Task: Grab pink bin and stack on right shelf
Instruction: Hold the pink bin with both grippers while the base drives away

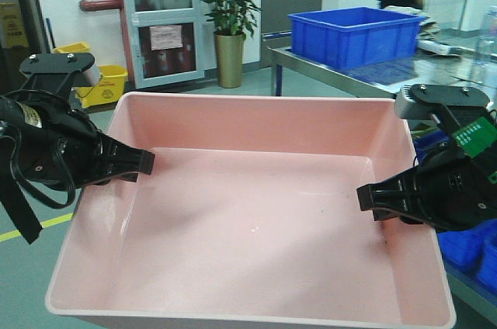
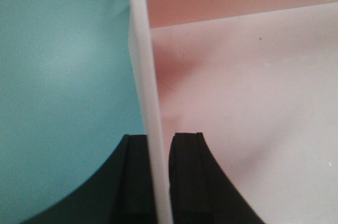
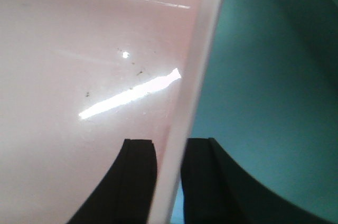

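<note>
The pink bin fills the middle of the front view, held up level between my two arms, with teal floor under it. My left gripper is shut on its left wall, one finger inside and one outside. In the left wrist view the pale rim runs between the black fingers of the left gripper. My right gripper is shut on the right wall. The right wrist view shows that gripper astride the bin's rim. The right shelf, dark and reflective, lies behind the bin at the right.
A blue crate stands on the right shelf. Lower blue crates sit close under my right arm. A potted plant, a yellow mop bucket and a door stand at the back. A yellow line marks the floor at left.
</note>
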### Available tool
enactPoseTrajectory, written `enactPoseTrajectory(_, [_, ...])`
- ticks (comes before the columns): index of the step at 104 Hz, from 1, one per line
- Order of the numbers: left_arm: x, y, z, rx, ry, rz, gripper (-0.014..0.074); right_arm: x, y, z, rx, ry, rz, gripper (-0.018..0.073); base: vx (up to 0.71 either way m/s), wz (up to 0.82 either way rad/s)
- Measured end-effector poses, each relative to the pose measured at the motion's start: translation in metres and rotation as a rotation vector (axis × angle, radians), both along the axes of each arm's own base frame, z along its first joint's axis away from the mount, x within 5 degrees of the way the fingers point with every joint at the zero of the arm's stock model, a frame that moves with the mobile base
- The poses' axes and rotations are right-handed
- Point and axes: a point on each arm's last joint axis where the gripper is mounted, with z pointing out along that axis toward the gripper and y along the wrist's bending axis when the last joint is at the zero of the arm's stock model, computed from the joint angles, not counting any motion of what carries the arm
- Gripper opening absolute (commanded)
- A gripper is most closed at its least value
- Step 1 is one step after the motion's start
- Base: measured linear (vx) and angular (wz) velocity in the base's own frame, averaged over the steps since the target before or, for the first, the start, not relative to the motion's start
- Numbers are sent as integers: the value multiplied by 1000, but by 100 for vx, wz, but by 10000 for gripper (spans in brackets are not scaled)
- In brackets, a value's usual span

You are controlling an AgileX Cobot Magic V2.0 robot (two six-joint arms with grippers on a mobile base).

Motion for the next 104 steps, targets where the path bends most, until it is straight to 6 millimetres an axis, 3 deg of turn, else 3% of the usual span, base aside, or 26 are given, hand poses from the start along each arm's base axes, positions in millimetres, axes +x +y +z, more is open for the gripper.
enactPoseTrajectory(50, [0, 0, 0, 3, 3, 0, -5, 0, 0, 0, 3, 1, 0, -8, 44, 9])
enactPoseTrajectory(104, [0, 0, 0, 4, 3, 0, -5, 0, 0, 0, 5, 0, 0, -8, 47, -45])
